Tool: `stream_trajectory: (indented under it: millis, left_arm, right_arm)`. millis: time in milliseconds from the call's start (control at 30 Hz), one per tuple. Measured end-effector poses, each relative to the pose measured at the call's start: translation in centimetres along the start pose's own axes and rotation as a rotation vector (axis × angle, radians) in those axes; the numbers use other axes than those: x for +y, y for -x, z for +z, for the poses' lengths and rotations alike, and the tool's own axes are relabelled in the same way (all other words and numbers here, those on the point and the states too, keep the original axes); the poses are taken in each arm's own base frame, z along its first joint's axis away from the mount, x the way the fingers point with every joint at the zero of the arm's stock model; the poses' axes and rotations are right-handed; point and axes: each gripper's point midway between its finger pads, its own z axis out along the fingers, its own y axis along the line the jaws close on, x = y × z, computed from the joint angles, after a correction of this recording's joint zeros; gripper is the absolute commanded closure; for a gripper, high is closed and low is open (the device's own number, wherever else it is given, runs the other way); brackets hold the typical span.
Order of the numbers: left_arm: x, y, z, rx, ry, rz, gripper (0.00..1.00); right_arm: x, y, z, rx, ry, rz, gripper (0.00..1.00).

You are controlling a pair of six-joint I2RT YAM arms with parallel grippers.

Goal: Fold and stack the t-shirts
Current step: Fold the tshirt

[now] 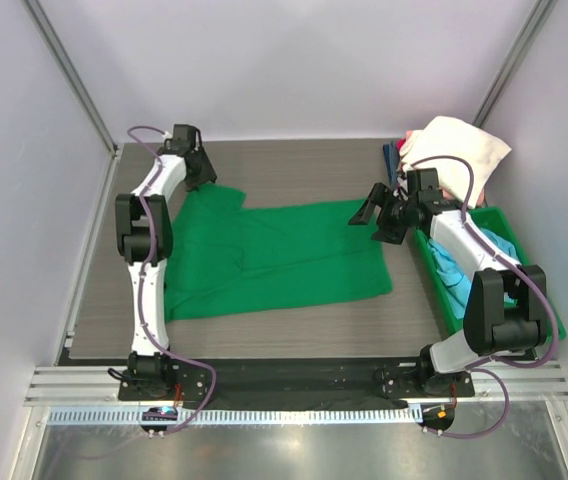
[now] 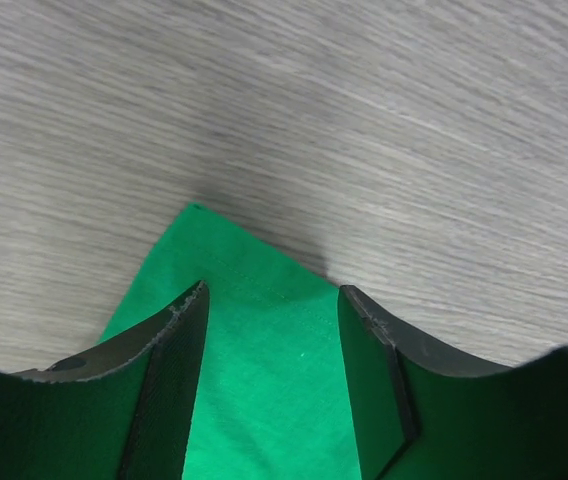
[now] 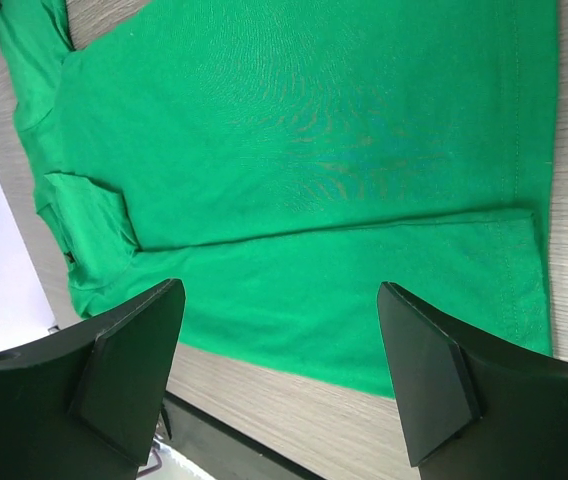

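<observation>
Hovering with jaws spread, my right gripper hangs over the green t-shirt lying flat mid-frame; my left gripper, fingers apart, straddles its upper-left corner; a cream t-shirt sits heaped at upper right

A grey wood-grain tabletop lies between pale walls. A rigid green plastic bin sits along its right edge, toward the near corner. Ribbed aluminium rails border its near edge.
</observation>
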Motion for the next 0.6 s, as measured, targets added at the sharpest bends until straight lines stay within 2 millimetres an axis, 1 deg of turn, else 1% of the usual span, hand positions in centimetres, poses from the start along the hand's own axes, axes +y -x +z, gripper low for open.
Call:
stream_trajectory:
  millis: [133,433,533,600]
  left_arm:
    - [0.6,0.1,-0.4,-0.001,0.015,0.015,0.43]
    - [1.9,1.8,-0.9,-0.033,0.038,0.015,0.43]
    - [2.1,2.5,-0.5,-0.045,0.042,0.009,0.43]
    - [2.3,2.4,0.3,-0.036,0.045,0.002,0.44]
  right_arm:
    - [0.1,-0.1,0.1,-0.001,-0.008,-0.008,0.16]
    - [0.8,-1.3,1.0,0.029,-0.015,-0.038,0.16]
    - [0.6,-1.7,1.5,0.045,-0.027,-0.039,0.16]
    - [0.4,-1.8,1.7,0.053,-0.034,-0.036,0.16]
